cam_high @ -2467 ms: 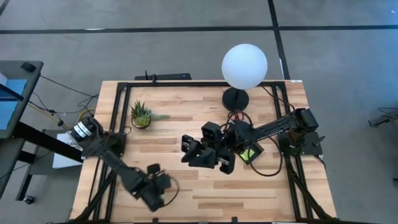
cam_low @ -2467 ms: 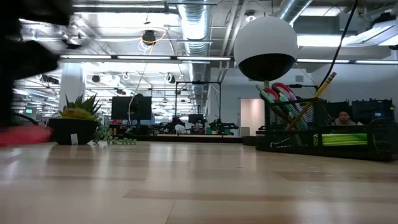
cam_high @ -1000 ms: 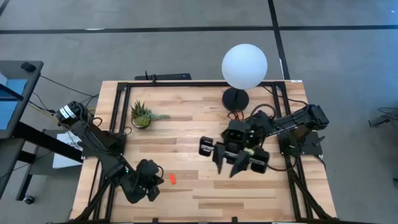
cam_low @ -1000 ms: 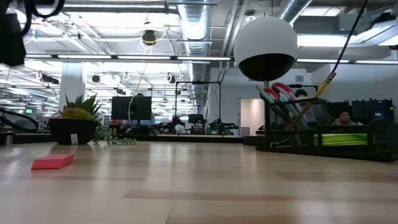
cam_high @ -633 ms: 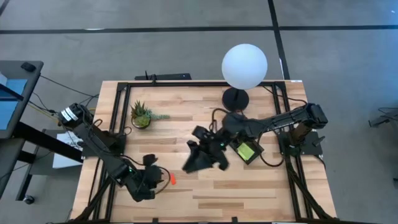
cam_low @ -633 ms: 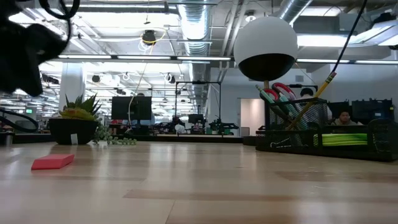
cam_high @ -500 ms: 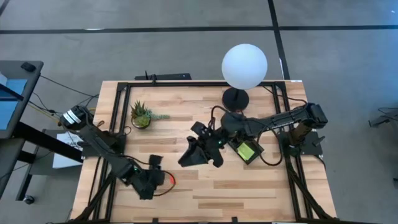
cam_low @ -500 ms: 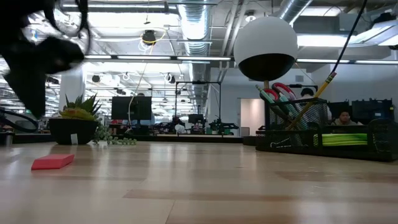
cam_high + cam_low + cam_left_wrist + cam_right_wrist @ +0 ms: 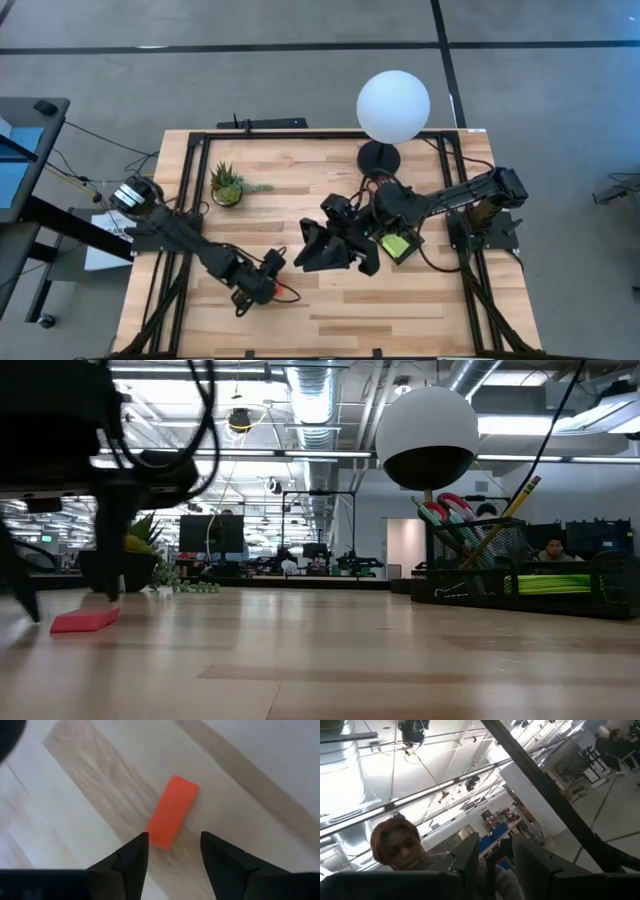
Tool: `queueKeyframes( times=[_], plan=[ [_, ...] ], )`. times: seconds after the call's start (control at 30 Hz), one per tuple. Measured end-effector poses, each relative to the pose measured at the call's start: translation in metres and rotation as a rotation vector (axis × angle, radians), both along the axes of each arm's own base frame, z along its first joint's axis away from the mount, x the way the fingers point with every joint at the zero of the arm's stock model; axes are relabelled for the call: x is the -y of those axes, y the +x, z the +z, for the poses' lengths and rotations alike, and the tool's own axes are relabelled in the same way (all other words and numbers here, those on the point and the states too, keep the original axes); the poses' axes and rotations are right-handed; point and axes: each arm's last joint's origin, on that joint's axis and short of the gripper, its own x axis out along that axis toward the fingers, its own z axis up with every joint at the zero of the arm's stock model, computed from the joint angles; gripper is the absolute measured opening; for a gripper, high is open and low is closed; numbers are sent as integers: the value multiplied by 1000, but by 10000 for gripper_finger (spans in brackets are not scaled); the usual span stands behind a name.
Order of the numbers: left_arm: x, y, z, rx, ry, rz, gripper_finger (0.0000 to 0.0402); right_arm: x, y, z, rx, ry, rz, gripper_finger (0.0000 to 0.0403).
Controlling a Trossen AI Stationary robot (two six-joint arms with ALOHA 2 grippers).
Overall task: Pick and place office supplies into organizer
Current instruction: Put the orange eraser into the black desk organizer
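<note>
A small red-orange piece [image 9: 172, 811] lies flat on the wooden table near its front left, also seen in the low view [image 9: 85, 620]. My left gripper [image 9: 174, 842] stands open just above it, fingers pointing down, one on each side of the piece's end without touching it [image 9: 272, 283]. My right gripper [image 9: 318, 250] is open at the table's middle, tipped up toward the ceiling, with nothing between its fingers [image 9: 495, 852]. The black organizer [image 9: 400, 243] stands at the right with a lime-green pad, red-handled scissors [image 9: 450, 510] and a pencil in it.
A white globe lamp [image 9: 393, 106] on a round black base [image 9: 379, 157] stands at the far right. A small potted plant [image 9: 228, 184] sits at the far left. A person shows in the room beyond [image 9: 395, 845]. Black frame rails run along the table's sides.
My left gripper has come down and gone toward the table's right edge until it stands over the red-orange piece, which has come to lie on the table. My right gripper has swung over the organizer and back to the table's middle, and is tipped upward.
</note>
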Motion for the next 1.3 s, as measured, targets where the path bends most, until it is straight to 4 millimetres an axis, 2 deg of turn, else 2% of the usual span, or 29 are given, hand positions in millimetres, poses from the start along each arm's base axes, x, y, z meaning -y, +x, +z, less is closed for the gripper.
queueKeyframes(
  times=[0.2,0.37,0.47,0.6,0.7,1.07,1.17,1.3],
  plan=[
    [-13,14,3,5,-68,-151,173,-1,0,-1,-10,3,-8,113],
    [-21,18,2,-18,-108,-203,173,0,1,-1,-13,4,-16,113],
    [-22,17,2,-31,-112,-244,173,0,1,-1,-12,4,-16,113],
    [-20,21,-9,-45,-105,-274,173,0,1,-1,-12,4,-15,113],
    [-19,24,-17,-65,-104,-268,173,0,1,-1,-16,3,-15,113],
    [-33,32,-17,-62,-164,-146,172,0,1,-2,-17,-6,0,113],
    [-35,33,-18,-72,-186,-94,159,0,1,-2,-17,-6,0,113],
    [-35,33,-18,-73,-186,-82,121,0,1,-2,-17,-6,1,113]
  ],
)
